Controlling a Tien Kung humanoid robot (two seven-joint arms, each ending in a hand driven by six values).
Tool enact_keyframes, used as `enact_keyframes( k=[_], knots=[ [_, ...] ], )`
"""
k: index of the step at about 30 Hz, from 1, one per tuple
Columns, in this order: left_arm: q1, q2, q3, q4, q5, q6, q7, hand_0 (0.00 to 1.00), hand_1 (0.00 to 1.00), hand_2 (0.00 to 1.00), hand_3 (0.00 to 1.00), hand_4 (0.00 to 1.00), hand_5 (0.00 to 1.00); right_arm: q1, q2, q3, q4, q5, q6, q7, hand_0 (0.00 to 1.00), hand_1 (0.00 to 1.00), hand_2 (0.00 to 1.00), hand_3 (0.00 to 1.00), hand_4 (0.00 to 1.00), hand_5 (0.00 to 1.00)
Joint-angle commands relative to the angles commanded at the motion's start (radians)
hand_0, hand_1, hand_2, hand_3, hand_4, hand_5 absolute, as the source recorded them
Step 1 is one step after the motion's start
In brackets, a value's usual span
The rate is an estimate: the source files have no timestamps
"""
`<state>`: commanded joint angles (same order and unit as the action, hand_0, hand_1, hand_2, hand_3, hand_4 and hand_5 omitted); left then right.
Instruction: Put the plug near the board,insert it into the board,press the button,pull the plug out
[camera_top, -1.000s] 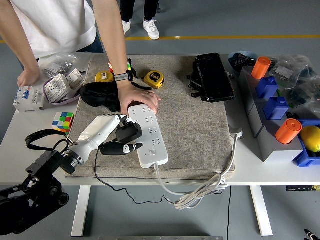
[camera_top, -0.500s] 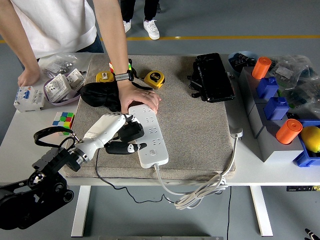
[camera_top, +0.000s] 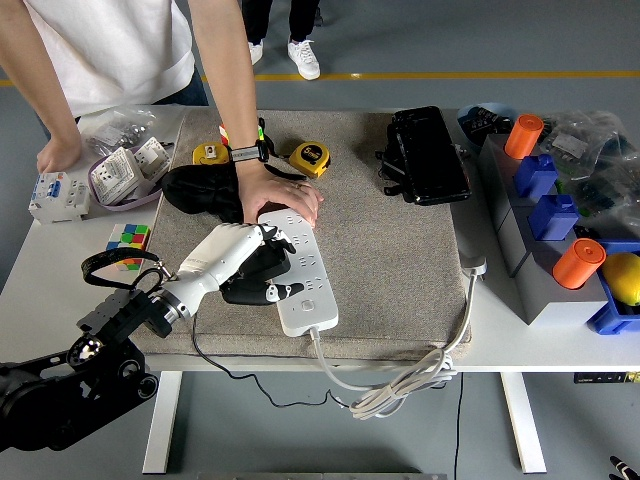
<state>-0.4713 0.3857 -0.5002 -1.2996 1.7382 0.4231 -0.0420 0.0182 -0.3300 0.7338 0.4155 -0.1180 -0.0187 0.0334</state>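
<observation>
A white power strip (camera_top: 314, 268) lies lengthwise on the grey mat (camera_top: 400, 250). Its far end is pinned down by a person's hand (camera_top: 280, 200). My left hand (camera_top: 281, 265) reaches in from the lower left with its fingers curled around a black plug (camera_top: 267, 270). The plug sits at the strip's left edge, partly over its sockets. Whether the pins are in a socket is hidden by the fingers. The plug's black cord (camera_top: 215, 368) runs off the table's front edge. The strip's button (camera_top: 318, 287) shows near its close end, beside my thumb.
Two yellow tape measures (camera_top: 308, 157) and a black pouch (camera_top: 200, 190) lie behind the strip. A black case (camera_top: 428, 155) sits at the back. A colour cube (camera_top: 128, 240) is on the left. Grey boxes with orange cylinders (camera_top: 578, 262) line the right. The strip's white cable (camera_top: 400, 380) loops off the front.
My left hand has moved right and slightly away from me with the plug, a little further over the strip's left edge. The person's hand has stayed on the strip.
</observation>
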Motion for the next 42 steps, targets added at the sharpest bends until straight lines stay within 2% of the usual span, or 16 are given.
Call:
enact_keyframes(
  k=[5, 14, 19, 25, 26, 29, 31, 32, 37, 38, 42],
  knots=[
    [-0.014, -0.009, 0.018, 0.006, -0.001, -0.016, 0.008, 0.466, 0.629, 0.664, 0.591, 0.881, 0.479, 0.0, 0.001, -0.001, 0.0, 0.002, 0.001, 0.001, 0.623, 0.677, 0.682, 0.574, 0.85, 0.487],
    [-0.027, -0.021, 0.019, 0.005, -0.002, -0.015, 0.006, 0.468, 0.627, 0.663, 0.59, 0.882, 0.48, 0.001, 0.002, -0.001, 0.0, 0.003, 0.0, 0.002, 0.623, 0.675, 0.683, 0.574, 0.849, 0.487],
    [-0.009, -0.009, -0.015, -0.027, 0.001, -0.006, -0.004, 0.468, 0.627, 0.663, 0.59, 0.882, 0.48, -0.001, 0.002, 0.0, -0.001, 0.004, 0.001, 0.002, 0.623, 0.675, 0.683, 0.574, 0.849, 0.487],
    [0.023, 0.018, -0.068, -0.104, -0.01, 0.0, -0.01, 0.467, 0.626, 0.661, 0.588, 0.884, 0.483, -0.004, 0.002, 0.001, -0.001, 0.003, 0.001, 0.002, 0.623, 0.675, 0.682, 0.573, 0.847, 0.485],
    [0.031, 0.026, -0.077, -0.124, -0.013, -0.004, -0.003, 0.447, 0.6, 0.642, 0.585, 0.883, 0.483, -0.004, 0.001, 0.002, 0.0, 0.002, 0.001, 0.002, 0.623, 0.675, 0.682, 0.572, 0.847, 0.484],
    [0.048, 0.044, -0.096, -0.166, -0.013, -0.034, 0.038, 0.447, 0.6, 0.642, 0.585, 0.883, 0.483, -0.005, 0.0, 0.002, 0.0, 0.0, 0.001, 0.002, 0.623, 0.675, 0.682, 0.572, 0.847, 0.484],
    [0.059, 0.061, -0.111, -0.201, -0.009, -0.068, 0.082, 0.447, 0.6, 0.642, 0.585, 0.883, 0.483, -0.004, -0.001, 0.004, 0.001, -0.001, 0.001, 0.002, 0.623, 0.675, 0.682, 0.572, 0.847, 0.484],
    [0.064, 0.068, -0.117, -0.216, -0.005, -0.086, 0.103, 0.307, 0.489, 0.553, 0.591, 0.884, 0.468, -0.005, -0.001, 0.005, 0.001, -0.001, 0.001, 0.002, 0.622, 0.675, 0.682, 0.572, 0.846, 0.484],
    [0.084, 0.115, -0.144, -0.296, -0.021, -0.195, 0.225, 0.307, 0.489, 0.553, 0.591, 0.884, 0.468, -0.007, -0.003, 0.01, 0.0, -0.002, 0.002, 0.001, 0.622, 0.675, 0.682, 0.572, 0.846, 0.484],
    [0.087, 0.125, -0.149, -0.313, -0.025, -0.221, 0.254, 0.187, 0.304, 0.317, 0.618, 0.867, 0.333, -0.007, -0.003, 0.01, 0.0, -0.002, 0.002, 0.001, 0.622, 0.675, 0.682, 0.572, 0.847, 0.483],
    [0.089, 0.151, -0.159, -0.359, -0.029, -0.317, 0.347, 0.187, 0.304, 0.317, 0.618, 0.867, 0.333, -0.009, -0.005, 0.012, 0.0, -0.003, 0.003, 0.0, 0.622, 0.675, 0.682, 0.572, 0.847, 0.483]
  ],
)
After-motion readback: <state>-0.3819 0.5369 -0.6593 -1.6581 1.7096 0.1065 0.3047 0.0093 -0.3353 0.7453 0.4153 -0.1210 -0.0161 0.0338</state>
